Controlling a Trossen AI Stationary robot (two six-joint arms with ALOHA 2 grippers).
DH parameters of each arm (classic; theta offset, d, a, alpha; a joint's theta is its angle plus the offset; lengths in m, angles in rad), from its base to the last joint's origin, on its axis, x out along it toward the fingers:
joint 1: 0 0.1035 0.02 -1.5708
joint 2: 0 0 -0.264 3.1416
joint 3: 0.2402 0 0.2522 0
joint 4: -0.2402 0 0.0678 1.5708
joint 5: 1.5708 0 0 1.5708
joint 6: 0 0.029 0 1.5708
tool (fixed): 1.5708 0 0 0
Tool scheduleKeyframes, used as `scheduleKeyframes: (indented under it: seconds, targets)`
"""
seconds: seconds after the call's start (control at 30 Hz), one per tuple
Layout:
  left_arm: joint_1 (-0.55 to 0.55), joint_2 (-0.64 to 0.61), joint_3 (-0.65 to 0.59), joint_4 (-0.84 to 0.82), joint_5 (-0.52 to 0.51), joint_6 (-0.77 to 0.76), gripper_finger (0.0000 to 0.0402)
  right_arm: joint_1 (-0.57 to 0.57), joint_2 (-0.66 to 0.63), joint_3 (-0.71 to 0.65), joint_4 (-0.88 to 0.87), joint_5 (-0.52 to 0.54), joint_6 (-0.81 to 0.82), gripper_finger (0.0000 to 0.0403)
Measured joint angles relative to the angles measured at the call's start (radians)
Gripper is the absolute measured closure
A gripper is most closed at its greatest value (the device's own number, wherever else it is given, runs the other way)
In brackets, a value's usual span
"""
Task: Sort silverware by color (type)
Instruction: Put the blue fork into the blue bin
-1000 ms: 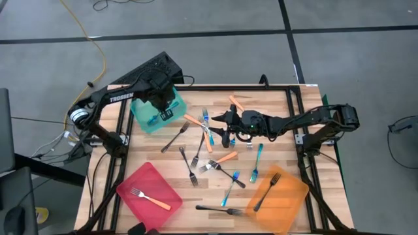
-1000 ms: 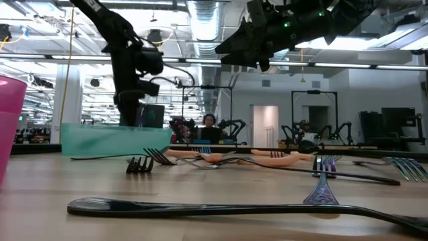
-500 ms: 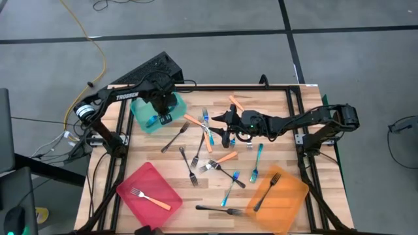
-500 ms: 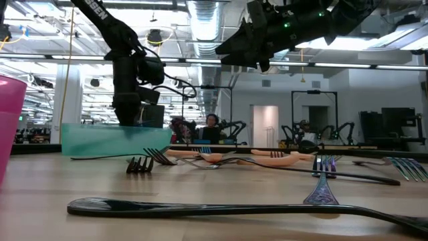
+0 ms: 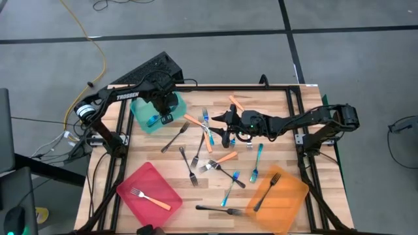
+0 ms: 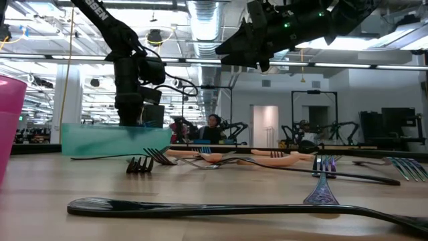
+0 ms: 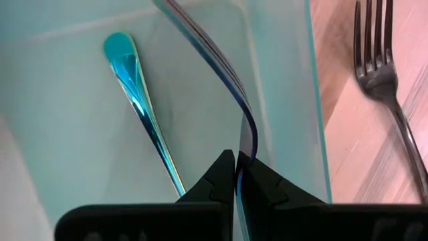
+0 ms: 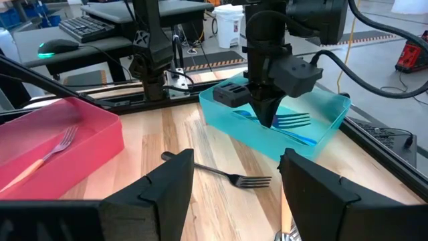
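Observation:
My left gripper points down into the teal tray at the table's far left and is shut on a blue fork. The fork's tines stick out sideways from the gripper. A second blue fork lies flat on the tray's floor. My right gripper hovers open over the middle of the table, pointing toward the left edge. Under it, blue, orange-handled and black forks lie scattered on the wood. My left gripper pinches the blue fork's slim handle between its two fingertips. They come from above, pointing down, and lie across the handle. The fork lies about level inside the teal tray. I cannot tell whether it touches the tray's floor.
A black fork lies on the wood just outside the teal tray's wall. The red tray at the near left holds an orange-handled fork. The orange tray at the near right holds a black fork. Another black fork lies near the front edge.
My left gripper has rolled a little about its own axis and sunk slightly into the teal tray. It keeps the blue fork shut between its fingers. It is still moving slowly.

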State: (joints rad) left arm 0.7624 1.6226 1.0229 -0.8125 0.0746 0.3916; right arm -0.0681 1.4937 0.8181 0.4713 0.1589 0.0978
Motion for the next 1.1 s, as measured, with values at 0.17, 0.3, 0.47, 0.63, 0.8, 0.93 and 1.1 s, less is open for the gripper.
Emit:
scheduleKeyframes:
  seconds: [0.17,0.3,0.47,0.63,0.8,0.93,1.1]
  targets:
    - [-0.010,0.018,0.000,0.021,-0.002,-0.020,0.0401,0.000,0.000,0.000,0.000,0.000,0.000,0.0161]
    - [-0.024,0.041,0.001,0.046,-0.005,-0.036,0.0401,0.000,0.000,0.000,0.000,0.000,0.000,0.0161]
    - [-0.029,0.085,0.000,0.046,-0.033,-0.045,0.0401,0.000,0.000,0.000,0.000,0.000,0.000,0.0161]
    - [-0.033,0.098,0.000,0.058,-0.047,-0.053,0.0401,0.000,0.000,0.000,-0.002,0.000,0.000,0.0161]
    - [-0.034,0.098,0.000,0.086,-0.056,-0.056,0.0401,0.000,0.000,0.000,-0.002,0.000,0.000,0.0161]
    - [-0.036,0.098,-0.009,0.116,-0.056,-0.064,0.0401,0.000,0.000,0.000,-0.001,0.000,0.000,0.0161]
    - [-0.043,0.098,-0.036,0.118,-0.061,-0.083,0.0401,0.000,0.000,0.000,-0.001,0.000,0.000,0.0161]
